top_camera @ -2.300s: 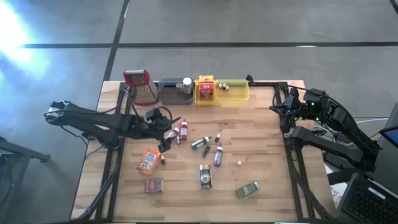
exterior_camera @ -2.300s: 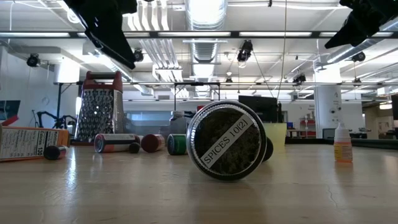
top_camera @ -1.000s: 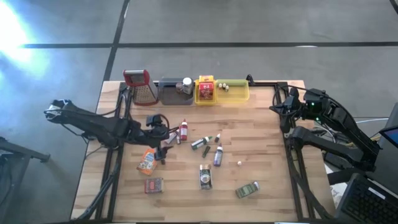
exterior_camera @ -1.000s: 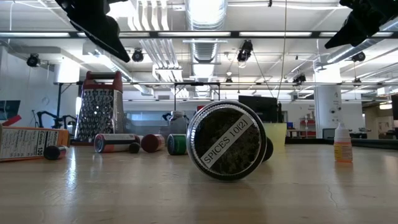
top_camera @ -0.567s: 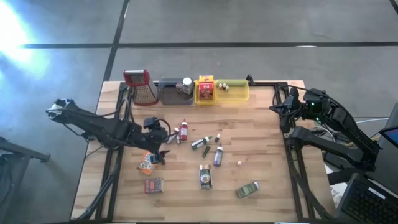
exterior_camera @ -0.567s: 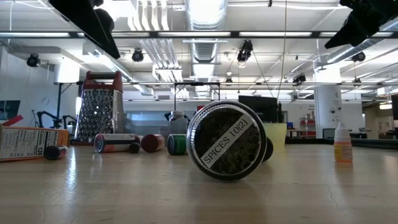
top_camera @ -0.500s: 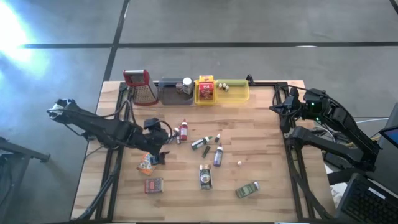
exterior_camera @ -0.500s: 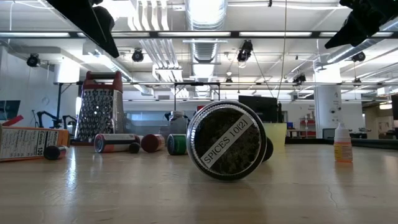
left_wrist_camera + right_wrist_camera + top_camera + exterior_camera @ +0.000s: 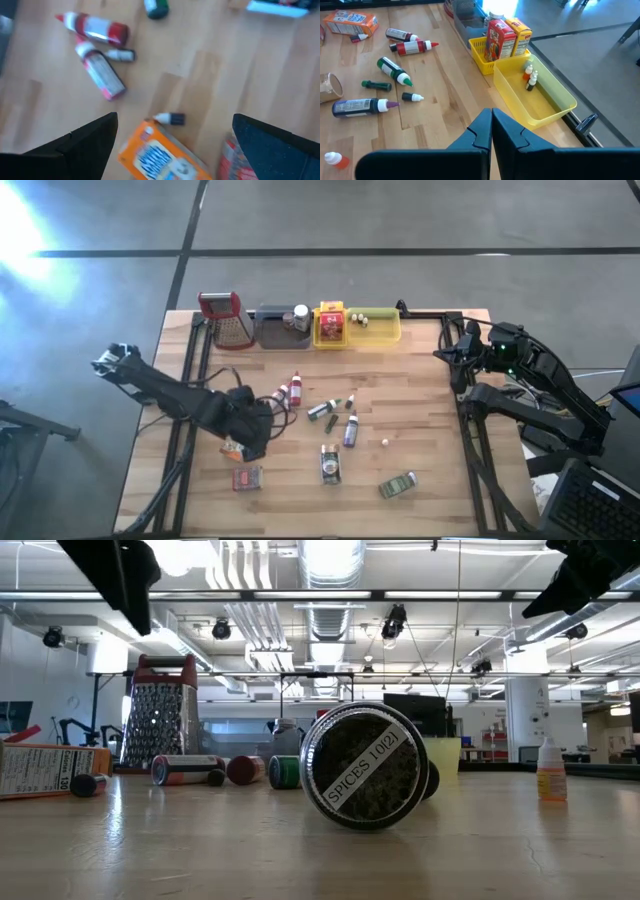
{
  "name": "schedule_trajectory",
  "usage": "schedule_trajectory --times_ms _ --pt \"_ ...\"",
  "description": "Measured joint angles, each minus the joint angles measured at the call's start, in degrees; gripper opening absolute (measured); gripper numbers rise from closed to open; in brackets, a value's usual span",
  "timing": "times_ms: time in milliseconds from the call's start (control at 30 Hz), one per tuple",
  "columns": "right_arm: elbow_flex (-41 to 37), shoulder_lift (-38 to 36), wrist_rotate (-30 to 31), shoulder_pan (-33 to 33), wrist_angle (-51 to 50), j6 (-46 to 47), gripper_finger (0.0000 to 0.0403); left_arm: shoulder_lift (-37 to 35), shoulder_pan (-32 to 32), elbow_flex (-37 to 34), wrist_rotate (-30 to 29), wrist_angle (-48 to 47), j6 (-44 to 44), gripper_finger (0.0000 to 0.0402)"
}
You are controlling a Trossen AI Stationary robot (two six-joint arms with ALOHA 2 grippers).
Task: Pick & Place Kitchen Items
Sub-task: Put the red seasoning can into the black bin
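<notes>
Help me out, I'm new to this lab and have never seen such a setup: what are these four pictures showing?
It is a robot with two dark arms at a wooden table, each ending in a two-finger gripper. One camera looks straight down, one sits at table-top height, and one rides on each wrist. The left gripper hangs open above an orange packet and holds nothing. The right gripper is shut and empty, waiting at the table's right edge. Small spice bottles and tins lie scattered on the wood. Along the far edge stand a grater, a grey tray and a yellow tray with a few items already inside.
</notes>
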Motion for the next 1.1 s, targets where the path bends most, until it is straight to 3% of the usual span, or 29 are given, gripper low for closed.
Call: schedule_trajectory --times_ms 633,833,1100 --pt "0.00 0.00 0.02 0.00 0.02 0.00 0.0008 7.29 -17.94 -0.15 2.40 -0.10 -18.97 0.0399" --pt "0.00 0.00 0.02 0.01 0.02 0.00 0.0008 9.64 -22.13 -0.16 3.35 3.35 -18.63 0.0399" --pt "0.00 0.00 0.02 0.00 0.02 0.00 0.0008 10.41 -23.09 -0.22 5.79 3.95 -18.85 0.0399"
